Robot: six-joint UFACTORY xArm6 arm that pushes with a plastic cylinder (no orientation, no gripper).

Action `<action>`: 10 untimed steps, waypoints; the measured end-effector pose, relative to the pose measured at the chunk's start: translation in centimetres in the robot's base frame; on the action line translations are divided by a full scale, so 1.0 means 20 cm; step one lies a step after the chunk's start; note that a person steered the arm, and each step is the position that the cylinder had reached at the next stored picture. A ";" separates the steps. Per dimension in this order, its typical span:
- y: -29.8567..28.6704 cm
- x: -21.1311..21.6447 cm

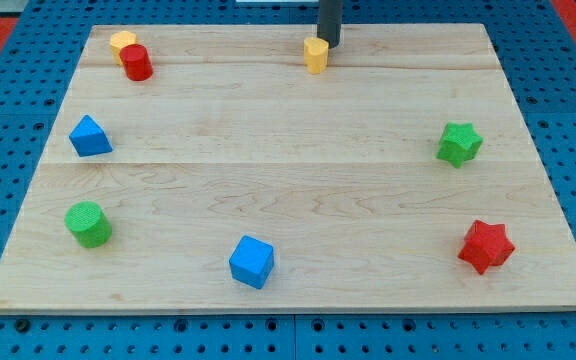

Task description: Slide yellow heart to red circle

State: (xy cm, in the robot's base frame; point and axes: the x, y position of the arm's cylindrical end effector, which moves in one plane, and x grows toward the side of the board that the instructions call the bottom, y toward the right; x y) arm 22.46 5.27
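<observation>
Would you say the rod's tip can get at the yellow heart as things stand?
Probably yes: my tip stands right beside the yellow heart, at its upper-right edge, with nothing between them. The red circle lies far to the view's left.

At the upper centre of the frame, only a short length of the robot shows: a straight, dark grey to black rod, round in section and smooth, with a faint lighter sheen along one side. It carries no visible cables, screws or markings. My tip [329, 45], the rod's blunt lower end, is cut flat and as dark as the shaft. Everything above is cropped by the frame's top edge.
</observation>
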 end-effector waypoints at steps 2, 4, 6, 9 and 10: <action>0.00 0.00; 0.11 0.04; 0.05 0.12; -0.33 0.14; -0.24 0.20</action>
State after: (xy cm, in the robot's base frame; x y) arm 26.50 0.43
